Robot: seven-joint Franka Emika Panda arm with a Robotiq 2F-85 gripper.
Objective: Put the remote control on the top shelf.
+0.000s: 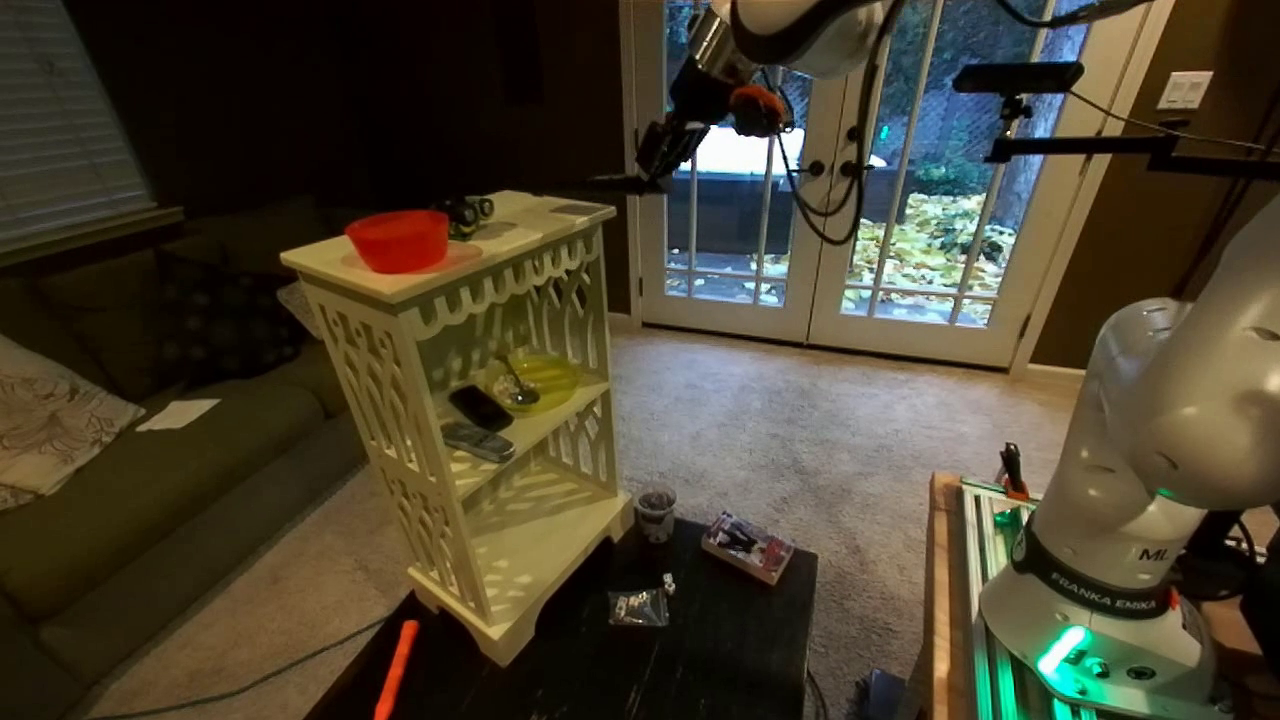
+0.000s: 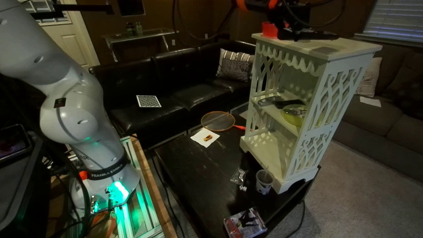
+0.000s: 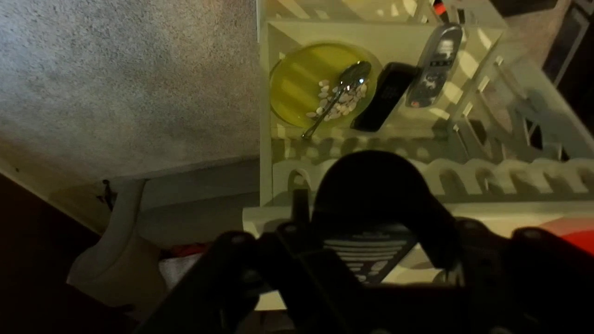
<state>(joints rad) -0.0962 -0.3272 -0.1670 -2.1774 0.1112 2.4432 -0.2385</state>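
The end effector (image 1: 657,172) is clamped on what looks to be the remote (image 2: 319,35), a dark flat bar, seemingly just above the top shelf (image 2: 353,48). Carrying looks only just begun; next, keep hold of it and draw it away from the shelf. Farther, on the middle shelf (image 1: 535,428), lies another black bar (image 3: 385,97).
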